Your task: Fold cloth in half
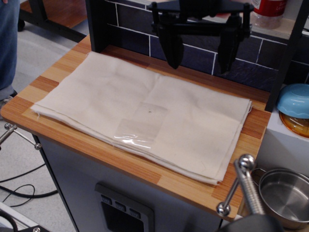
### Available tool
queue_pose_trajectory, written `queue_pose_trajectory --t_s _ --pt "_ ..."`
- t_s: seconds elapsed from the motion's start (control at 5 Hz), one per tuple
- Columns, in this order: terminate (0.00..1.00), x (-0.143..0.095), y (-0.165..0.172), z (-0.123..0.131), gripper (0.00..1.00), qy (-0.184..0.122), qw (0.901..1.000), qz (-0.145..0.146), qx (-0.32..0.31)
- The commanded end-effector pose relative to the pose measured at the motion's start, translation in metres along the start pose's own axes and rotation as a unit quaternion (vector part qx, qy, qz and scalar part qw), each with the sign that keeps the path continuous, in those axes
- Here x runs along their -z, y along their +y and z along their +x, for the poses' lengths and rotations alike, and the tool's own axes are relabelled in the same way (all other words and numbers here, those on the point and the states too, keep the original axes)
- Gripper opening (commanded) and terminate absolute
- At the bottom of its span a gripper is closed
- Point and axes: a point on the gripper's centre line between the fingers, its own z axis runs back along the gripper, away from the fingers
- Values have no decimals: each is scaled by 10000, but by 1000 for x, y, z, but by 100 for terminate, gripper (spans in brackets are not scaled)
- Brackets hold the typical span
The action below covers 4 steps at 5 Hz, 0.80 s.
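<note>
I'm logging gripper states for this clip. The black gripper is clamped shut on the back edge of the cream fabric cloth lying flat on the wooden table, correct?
Not quite. In the observation.image view the black gripper hangs open above the back edge of the cream fabric cloth, its fingers spread wide and holding nothing. The cloth does lie flat on the wooden table.
</note>
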Motion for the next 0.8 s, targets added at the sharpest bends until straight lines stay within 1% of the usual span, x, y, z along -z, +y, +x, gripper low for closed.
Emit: queue_pose_trajectory --t_s 0.0,0.2,0.4,0.6 --pt "0 19 -7 30 100 -322 9994 128 -78" --pt "0 47 -7 38 100 -351 9986 391 -107" --pt "0 70 -11 48 100 -313 9979 520 -207" --pt "0 93 -17 46 100 -146 9976 653 -180"
